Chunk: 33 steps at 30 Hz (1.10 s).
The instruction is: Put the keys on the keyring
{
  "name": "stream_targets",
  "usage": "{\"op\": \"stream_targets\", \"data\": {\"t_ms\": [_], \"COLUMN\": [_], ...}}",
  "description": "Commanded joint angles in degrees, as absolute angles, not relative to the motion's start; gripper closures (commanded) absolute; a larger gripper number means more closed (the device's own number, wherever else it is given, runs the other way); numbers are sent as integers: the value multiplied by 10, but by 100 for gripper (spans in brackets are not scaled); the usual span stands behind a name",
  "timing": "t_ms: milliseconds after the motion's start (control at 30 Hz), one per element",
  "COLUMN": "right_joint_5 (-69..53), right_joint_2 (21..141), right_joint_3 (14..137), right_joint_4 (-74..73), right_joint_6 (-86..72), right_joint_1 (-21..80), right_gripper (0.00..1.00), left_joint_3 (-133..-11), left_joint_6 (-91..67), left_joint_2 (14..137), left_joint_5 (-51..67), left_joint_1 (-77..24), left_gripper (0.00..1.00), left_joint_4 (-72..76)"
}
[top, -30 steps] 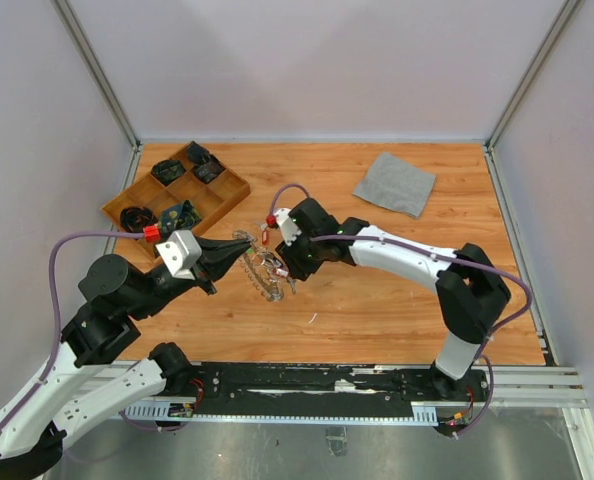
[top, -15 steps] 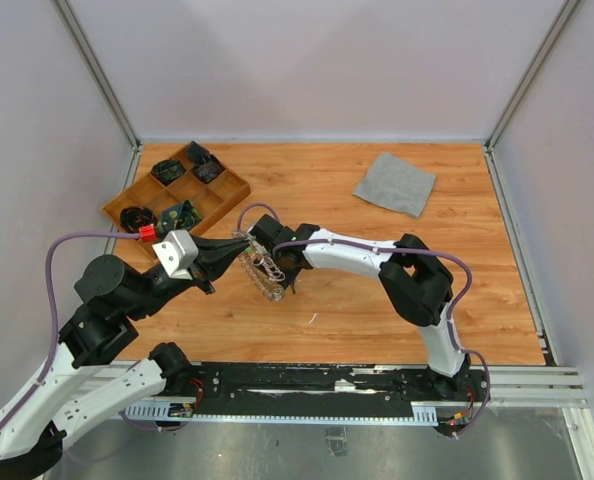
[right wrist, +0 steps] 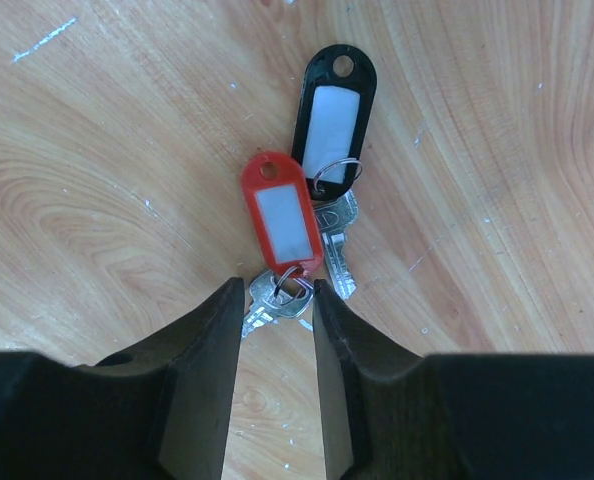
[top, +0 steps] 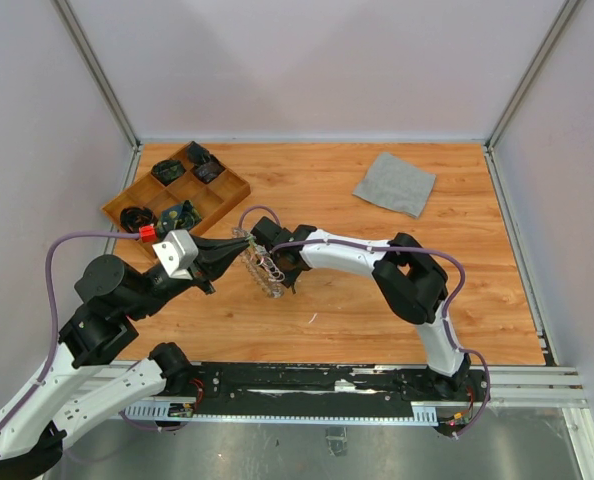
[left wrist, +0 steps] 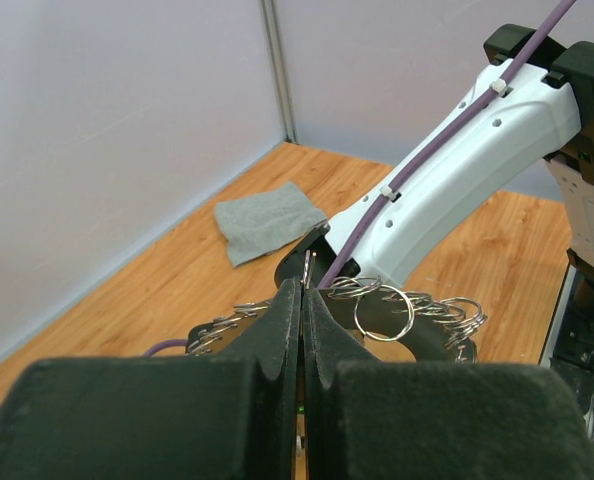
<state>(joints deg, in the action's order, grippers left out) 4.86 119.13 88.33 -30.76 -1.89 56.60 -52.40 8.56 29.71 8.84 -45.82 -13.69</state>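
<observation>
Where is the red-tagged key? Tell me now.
Right wrist view, centre: the red-tagged key lies on the wooden table between the fingertips of the right claw, beside the black-tagged key.

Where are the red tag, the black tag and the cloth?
red tag (right wrist: 282,222): right wrist view, on its white label.
black tag (right wrist: 331,118): right wrist view, on its white label.
cloth (top: 395,184): top view, on its middle.

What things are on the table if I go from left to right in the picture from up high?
First the wooden tray, then the keyring, then the grey cloth.
</observation>
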Motion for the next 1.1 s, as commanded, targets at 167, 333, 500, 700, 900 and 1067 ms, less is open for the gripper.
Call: {"op": "stream_targets", "data": {"t_ms": [167,333,500,700,900,1067], "right_joint_5": [70,72,63,65,61,-19], "right_joint_2": [1203,1205,1204,1194,1150,1078], "right_joint_3": [896,895,892,883,856,809], "right_joint_4": [-321,-321,-320,-318,-295,-260], "right_joint_6": [-18,-16,-18,-20,-13,-4], "right_joint_1": [571,570,565,562,561,540], "right_gripper": [69,76,84,97,99,99], "left_joint_3": [-538,-538,-537,-535,-537,-537], "left_joint_6": [84,85,86,85,86,85], "left_joint_2": [291,291,291,291,293,296], "left_joint_5": [89,87,89,93,94,97], "left_joint_1": [-454,-454,-454,-454,-454,-454], "left_gripper": [99,100,100,99,100,99], "left_joint_4": [-106,-107,-106,-103,-102,-101]}}
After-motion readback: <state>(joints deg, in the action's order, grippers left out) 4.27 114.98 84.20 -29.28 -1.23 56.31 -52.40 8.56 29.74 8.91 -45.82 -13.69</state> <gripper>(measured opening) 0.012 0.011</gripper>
